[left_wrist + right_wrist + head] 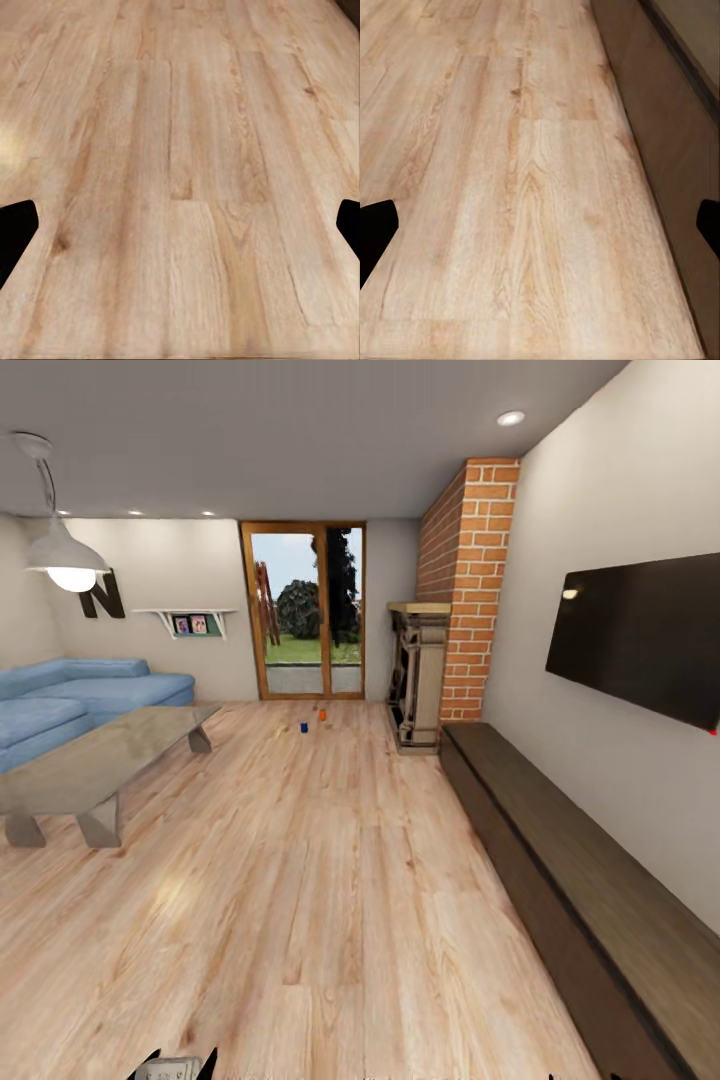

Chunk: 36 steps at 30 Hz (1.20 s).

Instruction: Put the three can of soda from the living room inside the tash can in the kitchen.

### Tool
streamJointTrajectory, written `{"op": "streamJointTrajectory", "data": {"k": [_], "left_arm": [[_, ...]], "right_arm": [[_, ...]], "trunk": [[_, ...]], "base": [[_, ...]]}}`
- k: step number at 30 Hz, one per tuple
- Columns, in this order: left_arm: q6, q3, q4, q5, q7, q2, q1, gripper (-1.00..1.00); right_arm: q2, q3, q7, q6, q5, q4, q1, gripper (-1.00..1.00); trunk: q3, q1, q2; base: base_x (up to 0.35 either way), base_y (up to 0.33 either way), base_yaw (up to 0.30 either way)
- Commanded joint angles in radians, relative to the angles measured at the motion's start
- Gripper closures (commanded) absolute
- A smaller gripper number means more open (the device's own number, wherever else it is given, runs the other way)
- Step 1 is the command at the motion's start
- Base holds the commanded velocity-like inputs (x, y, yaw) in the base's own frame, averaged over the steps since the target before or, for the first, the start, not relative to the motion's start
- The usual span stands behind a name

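Observation:
Far across the light wood floor (300, 880) of the living room, near the glass door, stand two small cans: a dark blue one (303, 727) and an orange one (322, 714). The third can and the grey trash can are out of view. My left gripper (180, 225) hangs open over bare planks, its dark fingertips (16, 229) wide apart with nothing between them. My right gripper (540, 229) is open the same way above the floor, beside the low dark bench (675, 150). The top of the left gripper (175, 1066) peeks in at the head view's lower edge.
A glass coffee table (95, 760) and a blue corner sofa (90, 695) stand at the left. Along the right wall run a long dark bench (570, 870), a black TV (640, 635) and a brick-chimney fireplace (425, 680). A wide strip of floor leads toward the glass door (305, 610).

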Motion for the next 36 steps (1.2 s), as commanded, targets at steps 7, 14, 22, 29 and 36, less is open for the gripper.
{"op": "streamJointTrajectory", "data": {"k": [7,14,22,29,36], "left_arm": [[-0.001,0.001,0.001,0.002,-0.007,0.0,0.0,-1.0],[-0.001,0.001,0.001,0.001,-0.007,0.0,0.0,-1.0],[-0.001,0.001,0.001,0.001,-0.007,0.0,0.0,-1.0],[-0.001,0.001,0.001,0.001,-0.007,0.0,0.0,-1.0],[-0.001,0.001,0.001,0.002,-0.007,0.0,0.0,-1.0]], "right_arm": [[0.001,-0.001,0.008,0.0,-0.007,0.002,0.001,-1.0],[0.001,0.001,0.007,0.0,-0.007,0.007,0.001,-1.0],[0.001,0.001,0.007,0.001,-0.007,0.009,-0.01,-1.0],[0.001,0.001,0.007,0.002,-0.009,0.01,-0.014,-1.0],[0.001,0.002,0.007,0.001,-0.009,0.01,-0.015,-1.0]], "trunk": [[0.002,0.0,0.0],[0.003,0.0,0.0],[0.003,0.0,0.0],[0.003,0.0,0.0],[0.003,0.0,0.0]], "base": [[-0.157,0.255,0.251],[-0.155,0.253,0.256],[-0.151,0.224,0.257],[-0.146,0.239,0.257],[-0.133,0.206,0.117]]}}
